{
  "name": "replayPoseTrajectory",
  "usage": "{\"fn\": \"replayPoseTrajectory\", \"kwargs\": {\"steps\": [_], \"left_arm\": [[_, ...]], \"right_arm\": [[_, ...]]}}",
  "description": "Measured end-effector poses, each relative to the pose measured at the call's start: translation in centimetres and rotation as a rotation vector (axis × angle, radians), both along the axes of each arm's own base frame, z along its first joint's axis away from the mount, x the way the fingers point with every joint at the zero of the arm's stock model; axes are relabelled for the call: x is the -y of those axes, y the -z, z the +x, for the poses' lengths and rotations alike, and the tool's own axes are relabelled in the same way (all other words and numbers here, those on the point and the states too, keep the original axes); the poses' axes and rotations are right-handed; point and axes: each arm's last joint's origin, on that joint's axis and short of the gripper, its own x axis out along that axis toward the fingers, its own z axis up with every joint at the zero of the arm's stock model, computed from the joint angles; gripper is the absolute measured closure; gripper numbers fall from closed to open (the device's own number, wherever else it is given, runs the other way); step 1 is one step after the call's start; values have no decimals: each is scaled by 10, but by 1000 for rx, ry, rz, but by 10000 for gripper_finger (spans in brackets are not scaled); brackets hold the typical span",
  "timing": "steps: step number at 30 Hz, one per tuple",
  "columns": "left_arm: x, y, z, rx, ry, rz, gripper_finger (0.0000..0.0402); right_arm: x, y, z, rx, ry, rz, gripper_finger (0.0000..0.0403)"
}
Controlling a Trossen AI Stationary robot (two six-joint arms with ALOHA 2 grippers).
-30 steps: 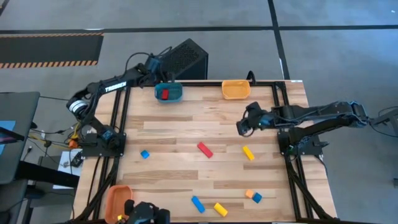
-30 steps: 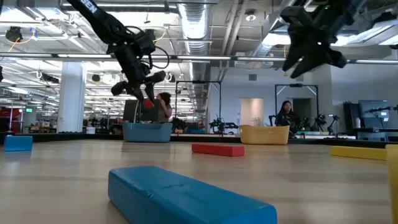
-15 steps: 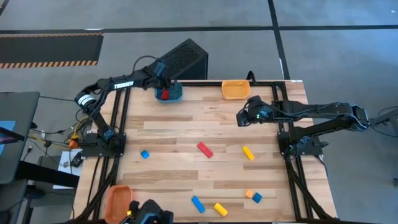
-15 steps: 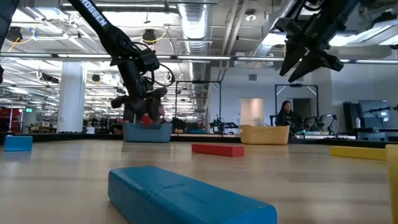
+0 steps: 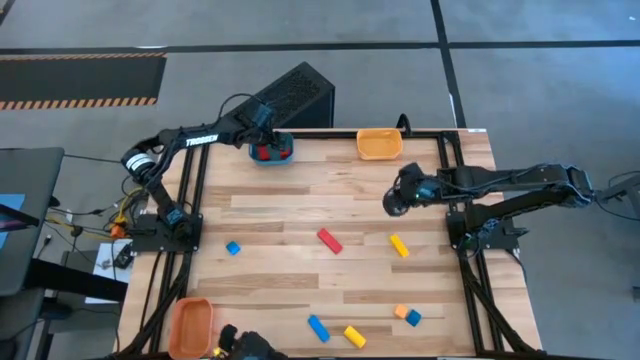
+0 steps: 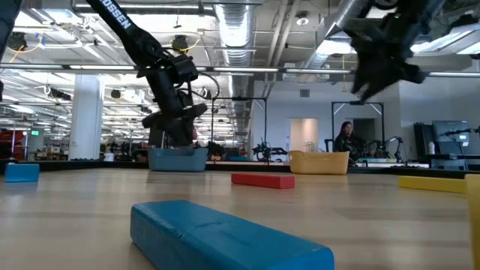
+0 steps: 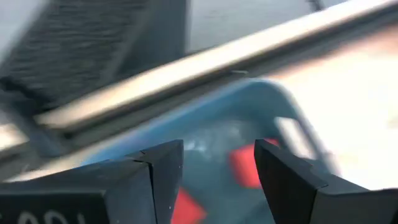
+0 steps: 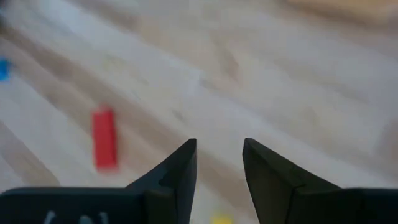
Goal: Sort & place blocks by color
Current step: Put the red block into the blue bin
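The long red plastic bar (image 5: 329, 240) lies flat at the middle of the high view, other small blocks well apart from it; it looks light, stiff and a little slippery, so I would take it across its narrow sides. The right gripper (image 5: 396, 203) hovers to its upper right, jaws parted and empty. At upper left, the left gripper (image 7: 217, 180) hangs over the blue plastic bin (image 5: 284, 152), jaws apart, nothing between them, red pieces (image 7: 249, 165) lying in the bin.

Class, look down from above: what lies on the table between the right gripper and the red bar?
Nothing: in the high view, bare wood separates the right gripper from the red bar.
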Motion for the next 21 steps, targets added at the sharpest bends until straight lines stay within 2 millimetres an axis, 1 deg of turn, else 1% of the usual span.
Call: {"fn": "replayPoseTrajectory", "kwargs": {"steps": [4, 6, 8, 11, 14, 17, 19, 21], "left_arm": [[19, -2, 22, 33, 79, 23, 219], [31, -5, 34, 45, 117, 66, 219], [44, -7, 48, 76, 166, 92, 219], [66, -11, 64, 109, 252, 114, 219], [90, -17, 73, 111, 331, 120, 219], [112, -31, 76, 140, 383, 142, 219], [125, -45, 74, 153, 383, 184, 219], [136, -60, 69, 168, 344, 235, 219]], "right_arm": [[-26, 12, -10, -170, -100, 81, 246], [-38, 14, -11, -191, -148, 63, 238], [-45, 14, -11, -180, -183, 21, 228], [-46, 9, -4, -109, -209, -99, 213], [-38, 3, 7, -16, -213, -171, 200], [-33, -4, 17, 66, -266, -245, 190], [-32, -10, 27, 122, -344, -355, 185], [-33, -16, 37, 170, -416, -477, 184]]}}
